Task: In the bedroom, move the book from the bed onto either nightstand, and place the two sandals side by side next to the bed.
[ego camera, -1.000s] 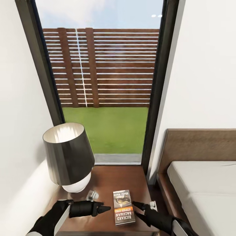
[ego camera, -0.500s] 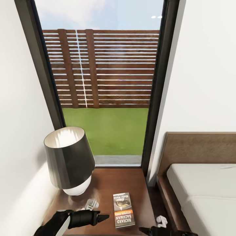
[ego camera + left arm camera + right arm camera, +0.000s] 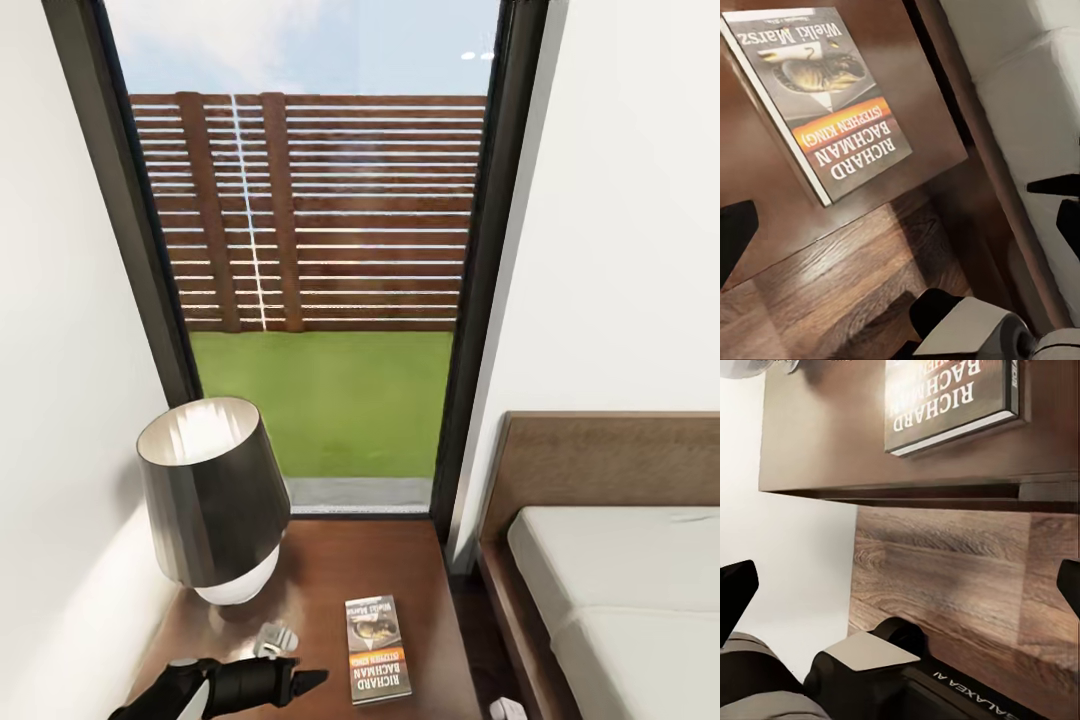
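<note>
The book (image 3: 377, 649) is laid flat on the glossy top of the nightstand (image 3: 330, 560), near its front edge, at about 6 o'clock in the head view. Its dark cover faces up, and an orange band and the white words "Richard Bachman" can be read on it. A lamp (image 3: 212, 495) with a dark shade and a white base is stood on the nightstand at about 8 o'clock, well apart from the book. A small pale thing (image 3: 274, 638) is seen between the lamp and the book; what it is cannot be told. The left gripper (image 3: 300, 682) is held well above the front of the nightstand, clear of the book, and nothing is held in it. In the left wrist view its black fingertips (image 3: 735, 236) are seen far apart, so it is spread wide. In the right wrist view the right gripper (image 3: 900, 585) is also spread wide, with nothing between its tips, and the wood-plank floor (image 3: 945, 562) is seen under it. The bed (image 3: 600, 470) is placed at 4 o'clock, with its brown headboard against the white wall and its light-grey mattress (image 3: 620, 590) bare. Behind the nightstand a tall dark-framed window (image 3: 480, 300) is seen, with green grass (image 3: 320, 400) and a brown slatted fence (image 3: 320, 210) outside.
</note>
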